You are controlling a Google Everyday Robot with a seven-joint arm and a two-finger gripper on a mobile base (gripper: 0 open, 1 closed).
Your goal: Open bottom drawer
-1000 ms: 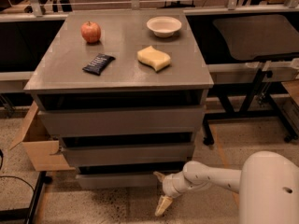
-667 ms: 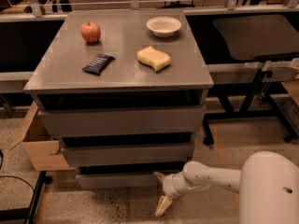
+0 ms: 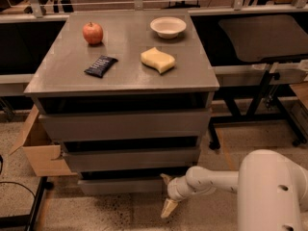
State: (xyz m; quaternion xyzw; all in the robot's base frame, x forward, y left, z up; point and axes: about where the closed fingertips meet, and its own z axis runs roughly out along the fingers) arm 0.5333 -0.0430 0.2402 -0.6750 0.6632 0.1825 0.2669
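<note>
The bottom drawer (image 3: 120, 186) is the lowest and narrowest of three grey drawers under the grey cabinet top, with a flat handleless front. It stands out only slightly from the cabinet. My gripper (image 3: 166, 193) is at the right end of that drawer front, low near the floor, on a white arm reaching in from the lower right. It is open: one cream fingertip (image 3: 165, 178) is up by the drawer's top right edge, the other (image 3: 168, 209) points down toward the floor. It holds nothing.
The middle drawer (image 3: 132, 159) and the tall top drawer (image 3: 125, 124) sit above. The cabinet top (image 3: 125, 78) carries an apple (image 3: 92, 32), a white bowl (image 3: 168, 27), a yellow sponge (image 3: 158, 60) and a dark snack bar (image 3: 100, 65). An open cardboard box (image 3: 41, 153) stands on the left, and a black table frame (image 3: 260, 90) on the right.
</note>
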